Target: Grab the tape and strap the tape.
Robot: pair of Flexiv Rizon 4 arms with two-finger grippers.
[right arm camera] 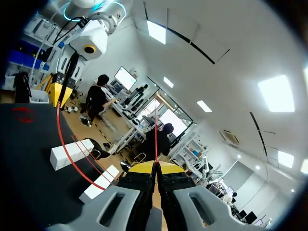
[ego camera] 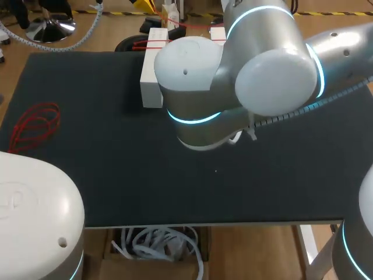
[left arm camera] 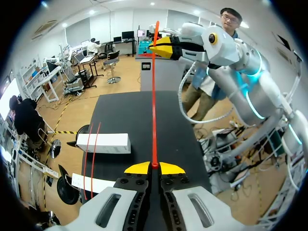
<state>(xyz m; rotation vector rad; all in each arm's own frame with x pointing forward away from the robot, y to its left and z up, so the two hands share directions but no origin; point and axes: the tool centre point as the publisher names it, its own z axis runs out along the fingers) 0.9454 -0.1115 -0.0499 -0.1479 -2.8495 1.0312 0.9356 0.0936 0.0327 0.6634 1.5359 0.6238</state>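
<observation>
Each of my two grippers holds its own thin red tape in the air. My left gripper is shut on one, and my right gripper, ahead of it and higher, pinches the other. In the right wrist view my right gripper is shut on its tape, which sticks straight out ahead. Two white boxes lie on the black table under the tapes, with red strands across them. In the head view my arms hide my right gripper.
A loose tangle of red tape lies near the table's left edge. One white box shows beside the arm at the back, another at the far edge. The black table stretches wide in front.
</observation>
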